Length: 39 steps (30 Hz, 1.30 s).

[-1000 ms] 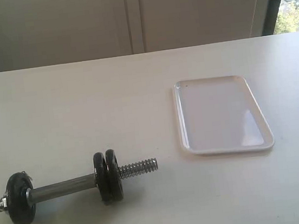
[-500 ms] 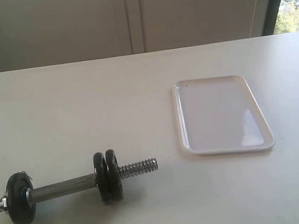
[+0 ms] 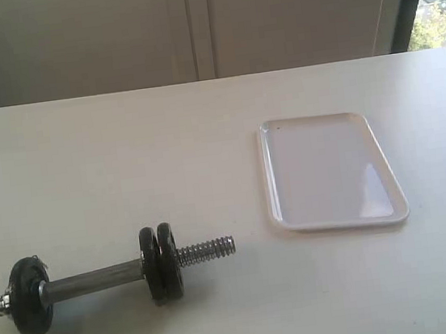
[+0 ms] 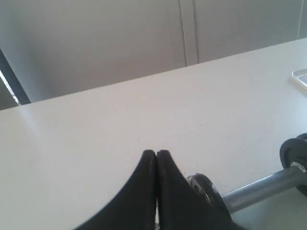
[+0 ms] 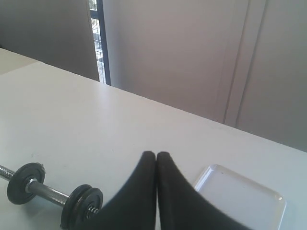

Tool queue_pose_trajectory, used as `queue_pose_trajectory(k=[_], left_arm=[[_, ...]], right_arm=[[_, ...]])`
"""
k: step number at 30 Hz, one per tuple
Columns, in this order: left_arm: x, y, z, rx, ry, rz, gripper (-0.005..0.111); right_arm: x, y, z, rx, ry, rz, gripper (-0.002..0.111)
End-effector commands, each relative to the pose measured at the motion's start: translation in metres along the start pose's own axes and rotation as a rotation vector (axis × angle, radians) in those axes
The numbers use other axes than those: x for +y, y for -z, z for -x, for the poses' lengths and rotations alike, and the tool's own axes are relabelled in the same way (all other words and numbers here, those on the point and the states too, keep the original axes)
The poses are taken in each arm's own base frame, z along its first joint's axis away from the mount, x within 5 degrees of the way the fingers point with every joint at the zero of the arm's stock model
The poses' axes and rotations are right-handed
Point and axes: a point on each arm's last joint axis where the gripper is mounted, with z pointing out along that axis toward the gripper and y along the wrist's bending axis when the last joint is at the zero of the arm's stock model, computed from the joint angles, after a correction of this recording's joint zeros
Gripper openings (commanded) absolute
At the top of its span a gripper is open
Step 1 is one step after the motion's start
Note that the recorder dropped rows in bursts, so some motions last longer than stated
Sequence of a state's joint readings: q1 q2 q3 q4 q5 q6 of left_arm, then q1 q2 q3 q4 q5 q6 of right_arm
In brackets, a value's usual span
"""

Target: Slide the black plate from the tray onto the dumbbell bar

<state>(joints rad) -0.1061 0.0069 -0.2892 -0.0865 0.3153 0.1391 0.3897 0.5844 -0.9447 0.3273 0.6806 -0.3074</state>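
The tray lay bare. I judged the plate already on the bar, outermost of the pair at the end nearest the tray. My left gripper and right gripper were pinched closed, holding nothing.

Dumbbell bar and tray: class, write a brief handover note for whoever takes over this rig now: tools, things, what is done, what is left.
Left tool: shut, empty. Right tool: shut, empty.
Short silver-grey steel dumbbell bar: lying on the white table, carrying three small round black iron plates, two side by side near one threaded end, one at the other.
Shallow white rectangular plastic tray: beside it, apart, no plate in it.
Done: plate appears to be on the bar. Left: nothing visible.
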Motion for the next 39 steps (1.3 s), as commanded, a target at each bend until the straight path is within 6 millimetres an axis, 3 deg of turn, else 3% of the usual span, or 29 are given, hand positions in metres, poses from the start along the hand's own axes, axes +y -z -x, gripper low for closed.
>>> queue_pose_trajectory(k=[1, 8, 17, 25, 39], left_arm=[[-0.002, -0.009, -0.019, 0.028, 0.053, 0.002, 0.0], [-0.006, -0.02, -0.05, 0.125, 0.183, -0.002, 0.0], [-0.011, -0.028, -0.087, 0.237, 0.195, -0.009, 0.0], [-0.009, -0.028, -0.085, 0.215, 0.064, 0.005, 0.0], [-0.007, -0.029, -0.081, 0.173, 0.069, 0.024, 0.0]], right_arm=[[-0.001, 0.001, -0.001, -0.001, 0.012, -0.009, 0.0], [-0.001, 0.001, -0.001, -0.001, 0.012, -0.009, 0.0], [-0.001, 0.001, -0.001, -0.001, 0.012, -0.009, 0.0], [-0.001, 0.001, -0.001, -0.001, 0.012, -0.009, 0.0], [-0.001, 0.001, -0.001, -0.001, 0.012, -0.009, 0.0]])
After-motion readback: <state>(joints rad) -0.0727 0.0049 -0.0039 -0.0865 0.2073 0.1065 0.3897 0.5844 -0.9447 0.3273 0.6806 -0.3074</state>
